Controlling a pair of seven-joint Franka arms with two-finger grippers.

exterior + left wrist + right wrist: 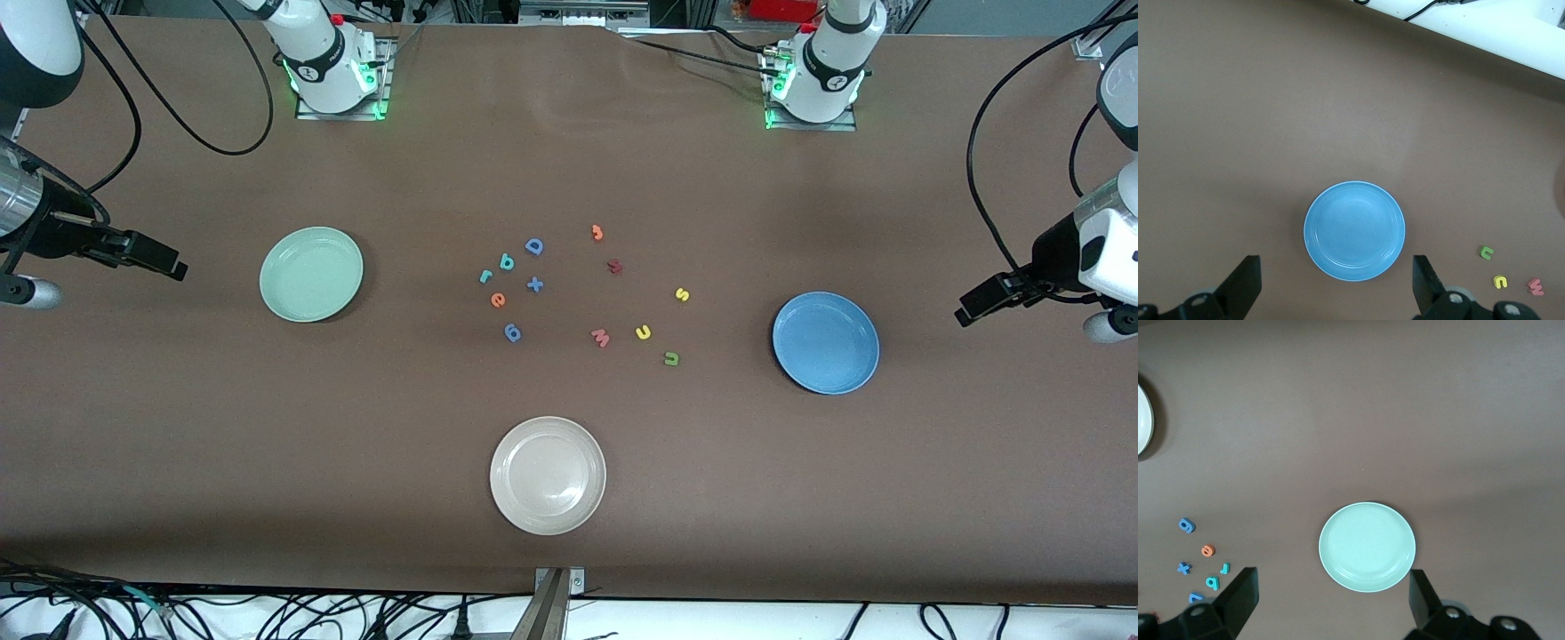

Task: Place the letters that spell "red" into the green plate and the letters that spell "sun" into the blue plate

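Observation:
The green plate (311, 273) (1367, 547) lies toward the right arm's end and holds nothing. The blue plate (826, 342) (1354, 231) lies toward the left arm's end, also bare. Between them lie a teal "r" (485, 276), a teal "d" shape (507, 261) and an orange "e" (498, 300). Closer to the blue plate are a yellow "s" (682, 294), a yellow "u" (644, 332) and an olive "n" (671, 359). My right gripper (176, 267) (1333, 572) hangs open over the table beside the green plate. My left gripper (966, 313) (1335, 259) hangs open beside the blue plate.
A cream-white plate (548, 475) sits nearer the front camera. Among the letters are a blue "D" (534, 246), blue cross (534, 284), blue "6" (513, 332), pink "w" (601, 338), dark red piece (614, 266) and an orange piece (597, 233).

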